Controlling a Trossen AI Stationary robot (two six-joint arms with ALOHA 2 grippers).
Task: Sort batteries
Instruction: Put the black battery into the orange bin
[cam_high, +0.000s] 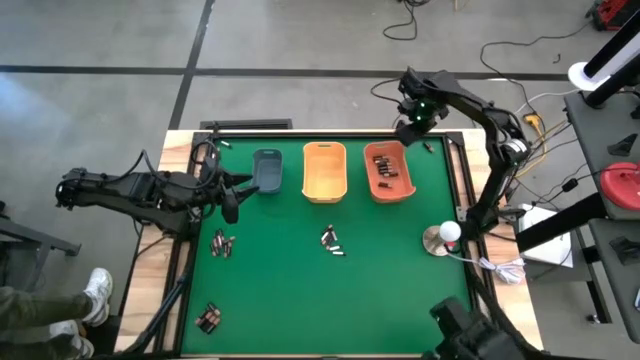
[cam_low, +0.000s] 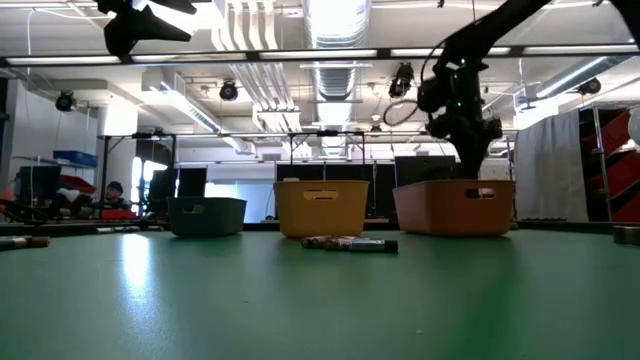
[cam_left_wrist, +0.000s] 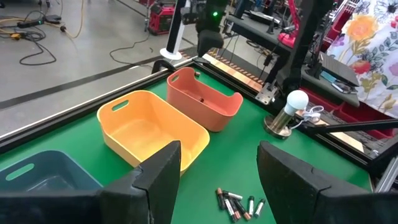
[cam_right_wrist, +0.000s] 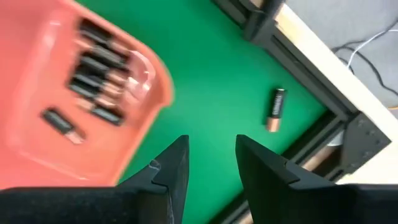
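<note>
Now right pincer (cam_right_wrist: 208, 162) part open, empty, above stray battery (cam_right_wrist: 275, 109) beside orange bin (cam_high: 388, 172); I descend, grasp next. Left pincer (cam_left_wrist: 217, 174) open, idle.

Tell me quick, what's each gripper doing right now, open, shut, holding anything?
Left gripper: open, empty, near the grey-blue bin.
Right gripper: open, empty, above the table's far corner beside the orange bin.
</note>
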